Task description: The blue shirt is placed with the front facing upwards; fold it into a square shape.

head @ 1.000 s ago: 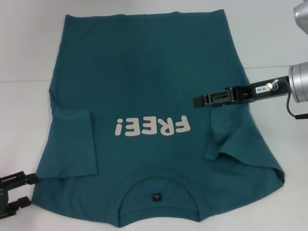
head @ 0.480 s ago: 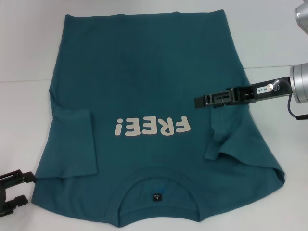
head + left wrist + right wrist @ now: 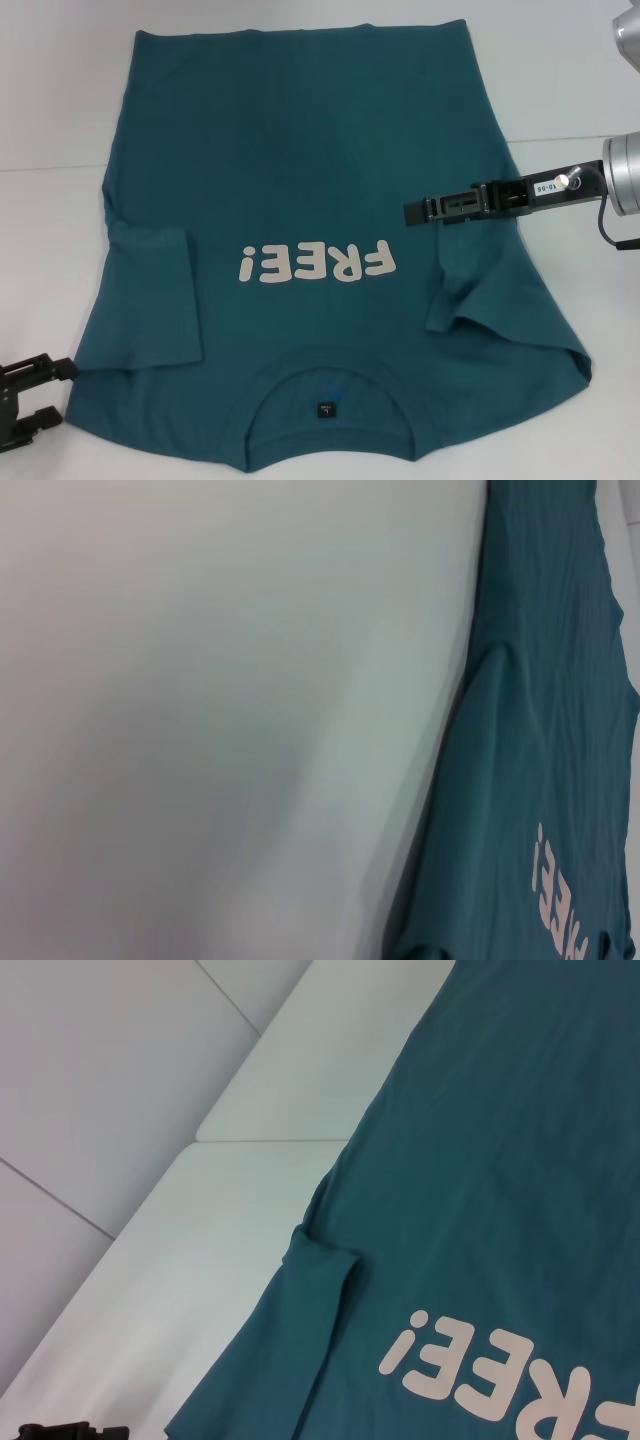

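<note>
Two arms: both in the head view, neither one touching any cloth.
Shirt: the blue shirt (image 3: 300, 190) lies front up on the white surface (image 3: 50, 100), collar nearest the robot, hem at the far side.
Lettering: white "FREE!" (image 3: 315, 265) across the chest, reads upside down from the head camera.
Sleeves: both are folded in over the body. The left sleeve (image 3: 150, 295) lies flat, the right sleeve (image 3: 465, 285) is bunched up with a raised fold.
Collar: round neckline with a small dark tag (image 3: 326, 408) just inside it.
Right gripper: the right gripper (image 3: 412, 212) reaches in from the right side and hovers over the shirt's right edge, just above the folded sleeve. It shows edge-on as one thin black bar, so I can't tell if the jaws are apart or together.
Left gripper: the left gripper (image 3: 55, 392) sits low at the near left corner, just off the shirt's shoulder edge, over bare surface. Jaws are apart, with two black fingers (image 3: 45, 367) and a clear gap, nothing between them.
Left wrist view: mostly bare surface, shirt edge and part of the lettering along one side.
Right wrist view: the left sleeve fold, the lettering, and a seam in the surface (image 3: 270, 1140).
</note>
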